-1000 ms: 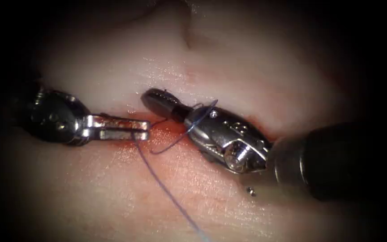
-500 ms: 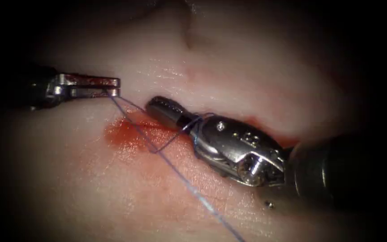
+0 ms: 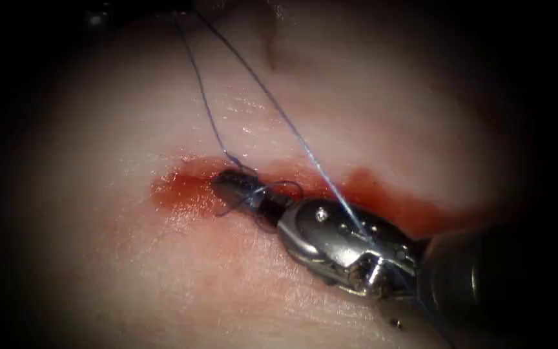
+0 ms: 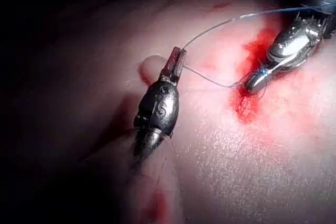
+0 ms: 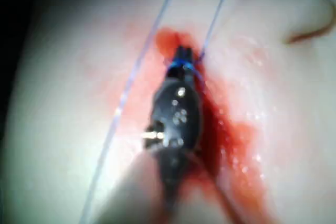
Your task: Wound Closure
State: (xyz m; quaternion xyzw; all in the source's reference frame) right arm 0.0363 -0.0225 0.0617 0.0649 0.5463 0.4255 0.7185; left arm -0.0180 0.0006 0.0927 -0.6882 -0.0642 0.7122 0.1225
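Blue thread (image 3: 209, 116) looped round right tool (image 3: 230, 183).

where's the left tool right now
In the left wrist view the left tool is over the tissue, apart from the red fluid, jaws shut on the thread.

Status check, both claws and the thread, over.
Left claw shut on thread. Right claw shut at the cut, thread looped around it. Needle not seen. Red fluid on tissue.

Two taut thread (image 3: 272, 103) strands and the right tool (image 3: 253, 190) crowd the cut (image 3: 369, 194); tissue (image 3: 130, 271) left of them lies open.
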